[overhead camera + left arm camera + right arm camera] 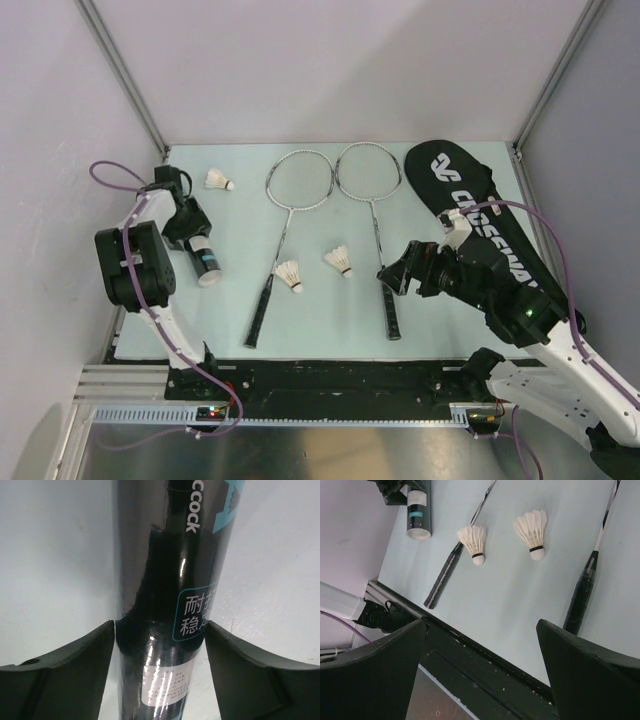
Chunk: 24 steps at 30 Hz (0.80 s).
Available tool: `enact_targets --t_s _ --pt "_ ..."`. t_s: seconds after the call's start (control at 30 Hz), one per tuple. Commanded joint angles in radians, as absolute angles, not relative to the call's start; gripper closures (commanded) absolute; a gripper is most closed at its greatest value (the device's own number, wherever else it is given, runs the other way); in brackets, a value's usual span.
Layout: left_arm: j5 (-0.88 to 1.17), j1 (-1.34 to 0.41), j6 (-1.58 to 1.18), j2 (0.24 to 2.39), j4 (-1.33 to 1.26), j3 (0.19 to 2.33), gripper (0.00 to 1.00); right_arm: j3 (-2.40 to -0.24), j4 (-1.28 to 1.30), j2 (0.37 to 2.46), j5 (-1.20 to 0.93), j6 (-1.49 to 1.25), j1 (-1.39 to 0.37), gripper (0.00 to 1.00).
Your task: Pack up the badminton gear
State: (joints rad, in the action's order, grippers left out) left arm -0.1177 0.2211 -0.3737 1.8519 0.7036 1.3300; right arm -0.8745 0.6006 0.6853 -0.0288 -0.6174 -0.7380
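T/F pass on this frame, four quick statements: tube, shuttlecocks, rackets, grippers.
1. The left gripper has a finger on either side of the black tube. True.
2. All three shuttlecocks are in the tube. False: they lie loose on the table.
3. Both rackets are inside the bag. False: they lie on the table beside it.
4. The right gripper is open, holding nothing. True.

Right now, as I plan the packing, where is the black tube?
In the top view the black tube lies on the table's left side, between the fingers of the left gripper, left of the left racket's handle.
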Motion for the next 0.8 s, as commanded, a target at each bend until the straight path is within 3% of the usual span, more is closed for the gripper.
enact_targets --t_s 0.0,0.33,0.77 --pt "-0.106 0.227 -0.355 1.880 0.691 1.358 0.28 -0.874 0.558 0.695 -0.047 -0.616 -0.744 0.01" --pt "-0.134 0.227 -0.363 1.678 0.690 1.292 0.66 -0.874 0.557 0.684 -0.053 -0.634 -0.743 0.01" --pt "0.211 0.135 -0.313 1.087 0.683 1.148 0.83 -0.874 0.455 0.699 -0.076 -0.674 -0.746 0.02"
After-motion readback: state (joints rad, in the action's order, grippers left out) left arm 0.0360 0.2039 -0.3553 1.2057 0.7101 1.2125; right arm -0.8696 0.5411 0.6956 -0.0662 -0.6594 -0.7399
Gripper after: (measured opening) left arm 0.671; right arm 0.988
